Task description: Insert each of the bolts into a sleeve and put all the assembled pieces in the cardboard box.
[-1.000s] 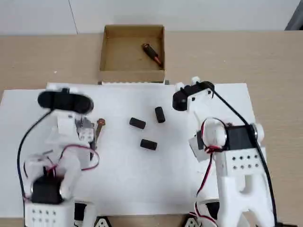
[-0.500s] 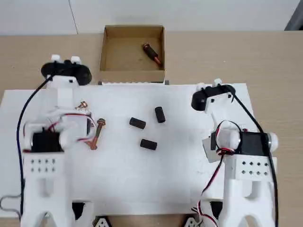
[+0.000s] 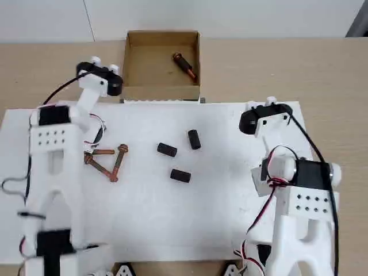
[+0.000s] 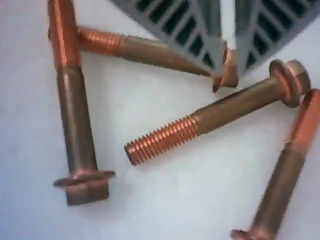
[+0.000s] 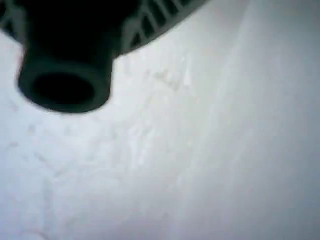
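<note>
**Copper bolt being gripped by its head, a sleeve being held ready**

One bolt (image 4: 150,50) is being gripped at its head by the closed left gripper (image 4: 227,70). It is lying among the other bolts (image 4: 215,112) near the left edge of the white sheet (image 3: 172,218). The head is probably being taken so that the threaded end is left free for a sleeve.

A black sleeve (image 5: 65,87) is being clamped by the right gripper (image 5: 75,35) above the sheet's right side. Its open bore is being left unobstructed, seemingly so that a bolt can be received.

Three more sleeves (image 3: 180,175) are lying near the sheet's middle, well apart from the bolts.

The box (image 3: 132,63) is sitting just beyond the sheet's far edge, and one assembled piece (image 3: 185,65) is lying in its right half. Most of the task is judged to be outstanding.
</note>
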You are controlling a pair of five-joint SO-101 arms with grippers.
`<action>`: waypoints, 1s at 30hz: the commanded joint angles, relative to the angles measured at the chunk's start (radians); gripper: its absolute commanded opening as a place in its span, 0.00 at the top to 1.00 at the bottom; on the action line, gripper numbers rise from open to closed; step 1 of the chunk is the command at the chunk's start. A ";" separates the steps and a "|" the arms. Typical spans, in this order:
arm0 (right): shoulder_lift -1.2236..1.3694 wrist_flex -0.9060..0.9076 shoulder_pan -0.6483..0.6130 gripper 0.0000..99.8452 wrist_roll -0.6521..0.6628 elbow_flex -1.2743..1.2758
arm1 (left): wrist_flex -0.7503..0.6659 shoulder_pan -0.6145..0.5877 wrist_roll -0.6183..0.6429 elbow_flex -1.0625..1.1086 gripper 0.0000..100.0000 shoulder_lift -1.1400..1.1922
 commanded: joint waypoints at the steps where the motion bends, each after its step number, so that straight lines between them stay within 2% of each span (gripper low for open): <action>1: -0.019 -0.016 0.004 1.00 0.009 -0.006 | 0.060 -0.005 -0.083 -0.139 0.99 0.118; 10: -0.019 -0.016 0.005 1.00 0.003 -0.006 | 0.153 -0.054 -0.305 -0.441 0.99 0.381; 14: -0.019 -0.016 0.007 1.00 0.002 -0.005 | 0.239 -0.078 -0.391 -0.565 0.99 0.480; 19: -0.019 -0.018 0.005 1.00 -0.035 -0.005 | 0.315 -0.081 -0.408 -0.682 0.92 0.582; 30: -0.019 -0.016 0.007 1.00 -0.028 -0.005 | 0.313 -0.080 -0.457 -0.768 0.91 0.727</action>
